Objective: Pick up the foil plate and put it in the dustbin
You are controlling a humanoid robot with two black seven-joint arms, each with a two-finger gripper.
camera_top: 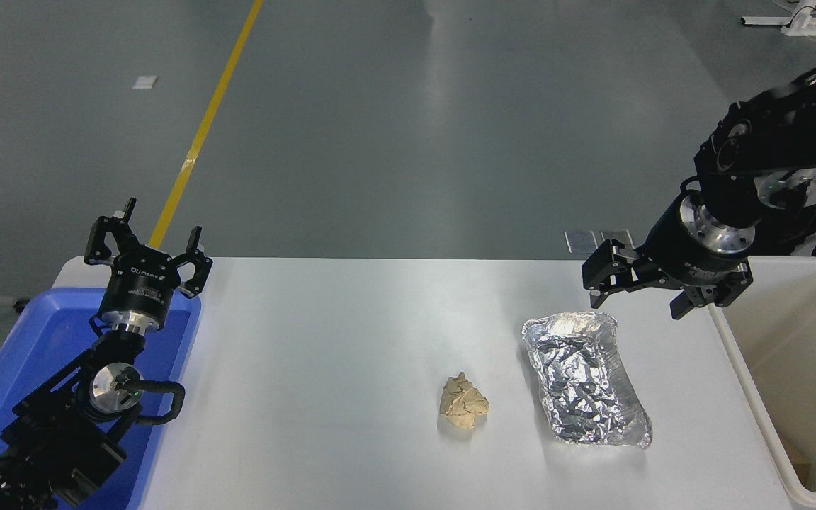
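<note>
The foil plate (585, 380), a crinkled silver tray with raised rims, lies on the white table (351, 354) right of centre. My right gripper (640, 306) hangs open just beyond the plate's far right corner, above the table, holding nothing. The cream dustbin (734, 354) stands at the table's right end, close to the gripper's right side. My left gripper (146, 244) stays parked at the lower left, open, above a blue bin.
A small crumpled tan paper wad (464, 401) lies on the table left of the foil plate. The blue bin (47, 340) sits at the table's left end under my left arm. Grey floor with a yellow line (202, 127) lies beyond the table.
</note>
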